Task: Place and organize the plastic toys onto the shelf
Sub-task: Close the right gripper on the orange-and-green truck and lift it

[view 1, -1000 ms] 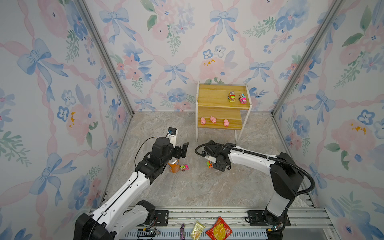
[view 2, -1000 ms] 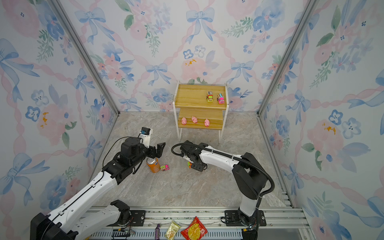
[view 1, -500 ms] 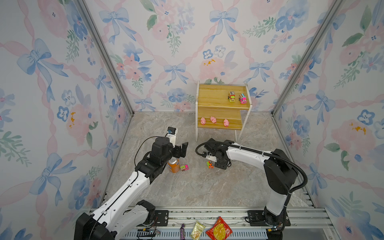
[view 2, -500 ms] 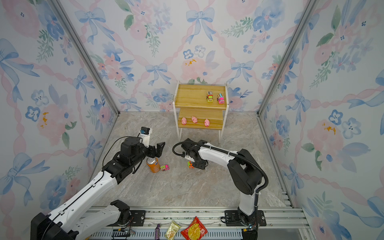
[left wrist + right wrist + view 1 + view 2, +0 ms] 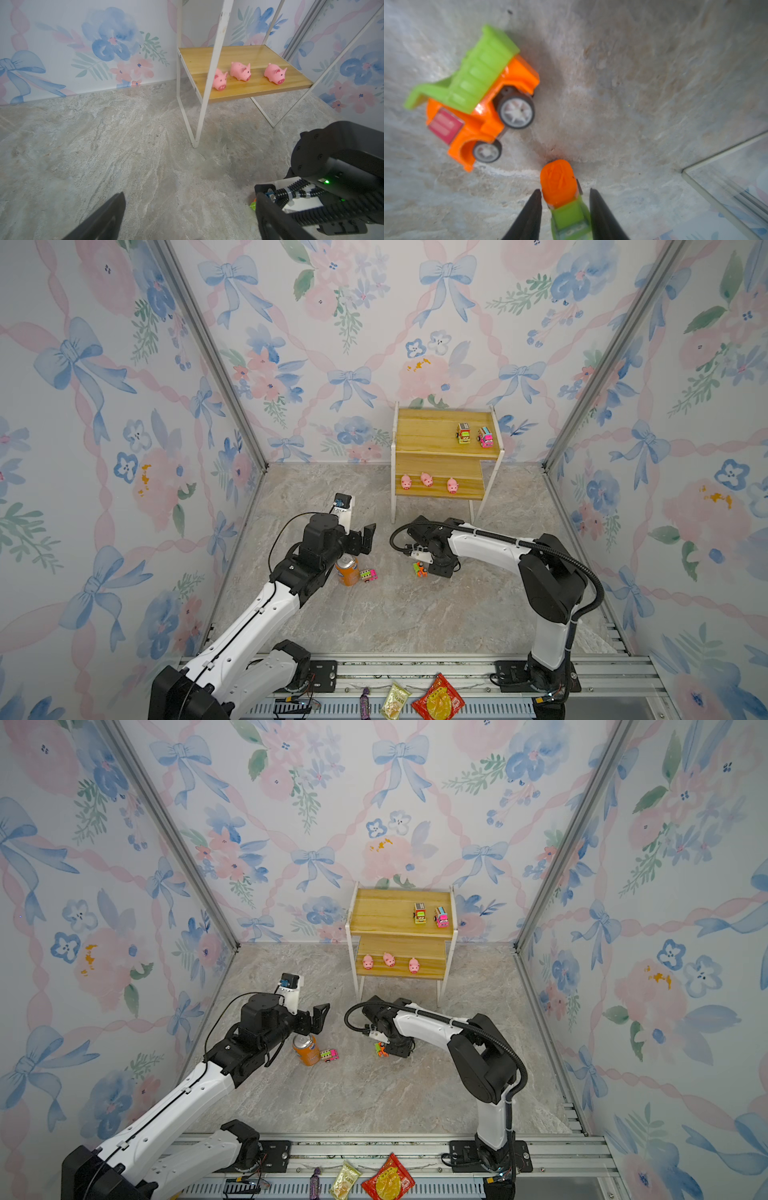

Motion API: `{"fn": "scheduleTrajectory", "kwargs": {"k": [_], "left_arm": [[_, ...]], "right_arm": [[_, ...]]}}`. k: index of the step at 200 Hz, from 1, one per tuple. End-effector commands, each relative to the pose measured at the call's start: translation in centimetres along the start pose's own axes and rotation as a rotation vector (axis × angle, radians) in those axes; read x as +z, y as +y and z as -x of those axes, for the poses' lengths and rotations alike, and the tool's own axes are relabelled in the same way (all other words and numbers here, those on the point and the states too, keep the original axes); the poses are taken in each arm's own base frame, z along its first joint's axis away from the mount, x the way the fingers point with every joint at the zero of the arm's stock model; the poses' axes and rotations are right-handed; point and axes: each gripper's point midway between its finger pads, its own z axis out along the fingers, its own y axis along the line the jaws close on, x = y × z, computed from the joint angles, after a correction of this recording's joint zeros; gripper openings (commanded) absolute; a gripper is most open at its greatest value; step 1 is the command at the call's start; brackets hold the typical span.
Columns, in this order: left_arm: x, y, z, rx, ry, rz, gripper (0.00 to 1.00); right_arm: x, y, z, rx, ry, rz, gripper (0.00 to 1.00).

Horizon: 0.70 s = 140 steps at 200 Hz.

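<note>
- Now: right gripper straddles small orange-cabbed green plastic toy truck, floor before yellow-board white-framed shelf (clenched or not, cannot tell).
- Left gripper released, empty.

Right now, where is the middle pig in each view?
Top view: middle pig on the lower board, just right of centre.
Top view: middle pig on that board, at centre.
Left wrist: middle pig above centre, to the right.
Right wrist: not in it.
Shared landmark: the lower board.
</note>
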Motion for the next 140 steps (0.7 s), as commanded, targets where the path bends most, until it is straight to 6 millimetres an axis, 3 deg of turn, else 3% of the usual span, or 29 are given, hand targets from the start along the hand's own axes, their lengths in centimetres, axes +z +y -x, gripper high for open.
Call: {"fn": "scheduleTrajectory", "kwargs": {"k": [1,23,76,140], "left_arm": [[-0.1,-0.1,0.9,-0.014,-0.013,-0.011,0.98],[-0.2,-0.2,0.9,-0.015,-0.013,-0.014,0.98],[-0.2,-0.2,0.9,-0.018,-0.015,-0.015,0.98],[-0.3,-0.2,1.1,-0.023,-0.019,-0.018,0.98]], "right_arm": [[0.4,-0.1,-0.7,-0.012,0.043,0.014,0.43],[0.4,-0.2,-0.8,-0.012,0.048,0.01,0.44],[0.1,-0.8,-0.8,0.028,0.038,0.002,0.27],[-2.9,-2.5,-0.6,0.246,-0.127,-0.029,0.24]]}}
